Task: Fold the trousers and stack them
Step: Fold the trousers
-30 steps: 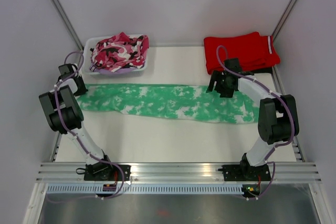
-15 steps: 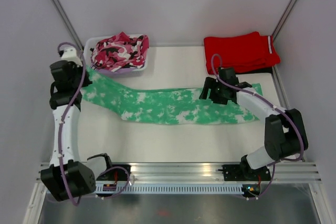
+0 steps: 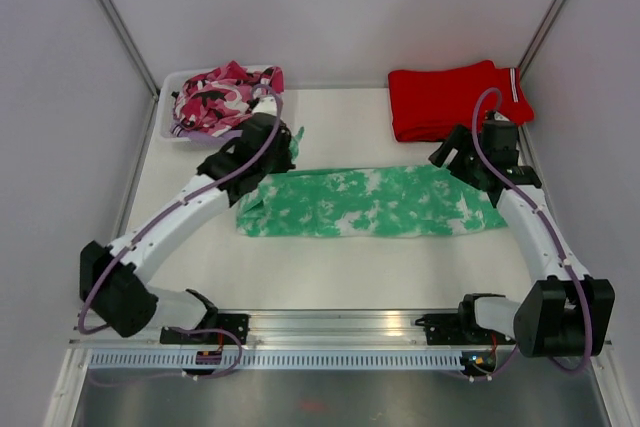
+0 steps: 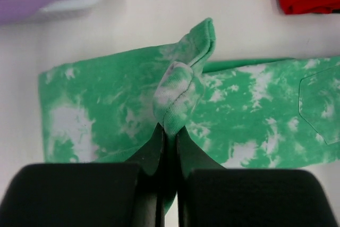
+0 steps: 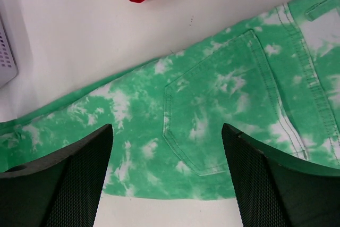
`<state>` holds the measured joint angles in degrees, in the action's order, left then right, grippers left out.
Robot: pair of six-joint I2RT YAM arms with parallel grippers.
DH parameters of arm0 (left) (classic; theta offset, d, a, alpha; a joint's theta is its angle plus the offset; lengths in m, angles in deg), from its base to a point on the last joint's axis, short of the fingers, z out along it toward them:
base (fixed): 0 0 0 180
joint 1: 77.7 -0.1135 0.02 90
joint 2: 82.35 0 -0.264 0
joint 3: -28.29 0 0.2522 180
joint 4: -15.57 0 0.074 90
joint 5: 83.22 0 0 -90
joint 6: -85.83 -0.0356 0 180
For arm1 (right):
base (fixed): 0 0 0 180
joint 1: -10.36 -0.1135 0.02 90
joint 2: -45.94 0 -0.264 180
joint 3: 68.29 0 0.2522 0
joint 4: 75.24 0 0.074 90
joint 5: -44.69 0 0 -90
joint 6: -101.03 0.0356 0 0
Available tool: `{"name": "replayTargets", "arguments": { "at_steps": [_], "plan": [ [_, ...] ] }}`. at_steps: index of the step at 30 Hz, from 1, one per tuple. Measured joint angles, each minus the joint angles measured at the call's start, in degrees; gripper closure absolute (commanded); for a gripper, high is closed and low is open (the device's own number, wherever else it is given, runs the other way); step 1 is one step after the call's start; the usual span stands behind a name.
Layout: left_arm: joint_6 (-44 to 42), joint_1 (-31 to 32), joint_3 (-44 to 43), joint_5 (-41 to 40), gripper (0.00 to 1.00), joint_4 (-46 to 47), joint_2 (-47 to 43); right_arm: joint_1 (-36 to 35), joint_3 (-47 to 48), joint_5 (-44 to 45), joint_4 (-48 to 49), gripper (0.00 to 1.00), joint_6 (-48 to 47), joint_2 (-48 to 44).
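Trousers (image 3: pixel 370 202): they lie mid-table as a green band, long axis left to right. You see the waist at the right, and the left part is doubled over at a fold.

Left gripper (image 4: pixel 169 131): its fingers are closed on the cuff (image 4: pixel 183 73), pinching a bunched ridge of fabric that it holds above the lower layer.

Right gripper (image 5: pixel 167 128): its fingers are spread wide over the back pocket (image 5: pixel 212 120) near the waist. They do not touch the cloth.

Key relation: the cuff sits over the far edge of the band, near the left fold. The waist lies to its right along the long axis. The left arm is the one holding the cuff, so the carry is yours to make rightward with it. The right arm is the nearer one to the waist.

Stage (judged): the lengthwise fold is begun but the cuff does not yet meet the waist.

Surface: the table (image 3: pixel 330 267) is white and flat, and the cloth lies mostly smooth on it.

Room: the red trousers (image 3: pixel 455 97) lie just beyond the waist at the far right. The basket (image 3: pixel 170 127) holding the camouflage garment (image 3: pixel 225 97) stands near the left gripper. Walls close both sides.
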<state>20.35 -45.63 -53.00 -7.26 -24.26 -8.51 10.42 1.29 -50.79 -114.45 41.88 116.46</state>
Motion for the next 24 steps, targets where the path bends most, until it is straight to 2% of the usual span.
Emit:
{"name": "replayTargets", "arguments": {
  "at_steps": [3,9,18,20,22,23,24],
  "plan": [
    [5.1,6.0,-4.4,-4.4,0.98,-0.3,8.9,0.7,-1.1,0.0,-0.4,0.10,-0.3,-1.3],
    [14.6,14.1,-12.5,-8.4,0.98,-0.5,23.4,1.4,-3.6,0.4,-1.9,0.09,-0.9,-3.1],
    [24.9,20.2,-14.0,-9.4,0.98,0.0,32.1,1.7,-5.8,1.5,-2.7,0.09,-2.5,-3.9],
    [26.4,20.7,-14.0,-9.4,0.94,0.1,33.2,1.7,-5.8,1.4,-2.6,0.09,-2.6,-4.1],
    [27.2,20.9,-14.1,-9.3,0.85,0.2,34.2,1.7,-5.8,1.0,-2.4,0.09,-2.7,-4.3],
    [27.5,21.0,-14.4,-9.2,0.72,0.3,34.6,1.7,-5.8,0.8,-2.4,0.09,-2.7,-4.4],
    [27.7,21.0,-14.8,-9.1,0.46,0.1,35.1,1.7,-5.9,0.6,-2.4,0.09,-2.8,-4.5]
  ]
}}
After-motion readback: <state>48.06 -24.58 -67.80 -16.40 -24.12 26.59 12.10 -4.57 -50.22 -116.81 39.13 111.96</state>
